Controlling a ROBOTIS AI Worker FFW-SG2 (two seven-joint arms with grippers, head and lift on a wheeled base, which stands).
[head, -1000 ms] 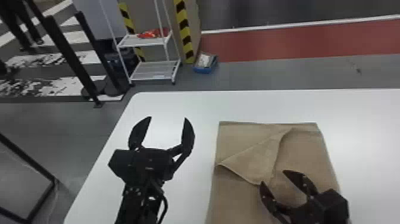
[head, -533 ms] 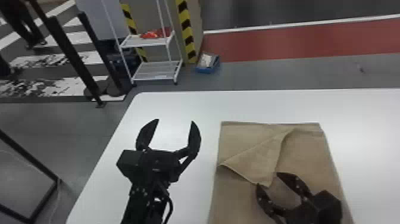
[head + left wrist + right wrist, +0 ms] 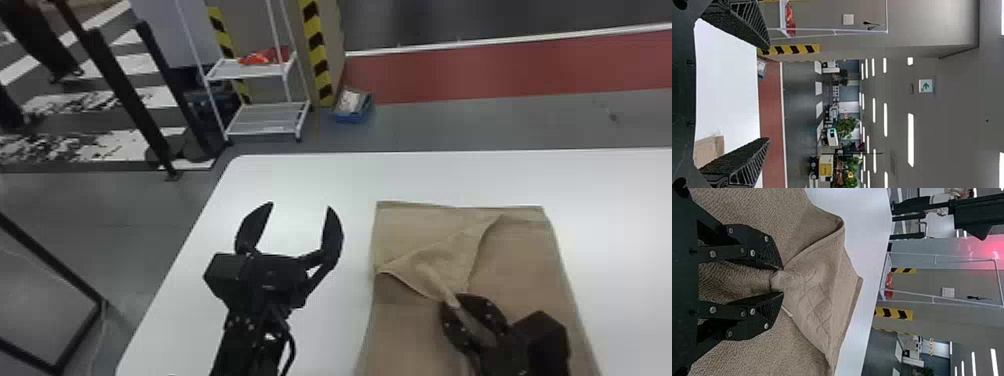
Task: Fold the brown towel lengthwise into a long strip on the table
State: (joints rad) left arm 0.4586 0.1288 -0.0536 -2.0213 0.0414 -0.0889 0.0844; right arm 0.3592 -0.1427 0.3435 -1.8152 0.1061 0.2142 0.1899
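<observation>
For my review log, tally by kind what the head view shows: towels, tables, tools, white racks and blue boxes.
Towel: 1
Table: 1
Tools: 2 (left tool, right tool)
White rack: 1
Blue box: 1
Total: 6

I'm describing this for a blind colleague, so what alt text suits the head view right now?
A robot's right gripper pinches a folded-over flap of a brown towel lying on a white table. The left gripper is open, left of the towel. Beyond the table, a white shelf rack stands on gray floor.
</observation>
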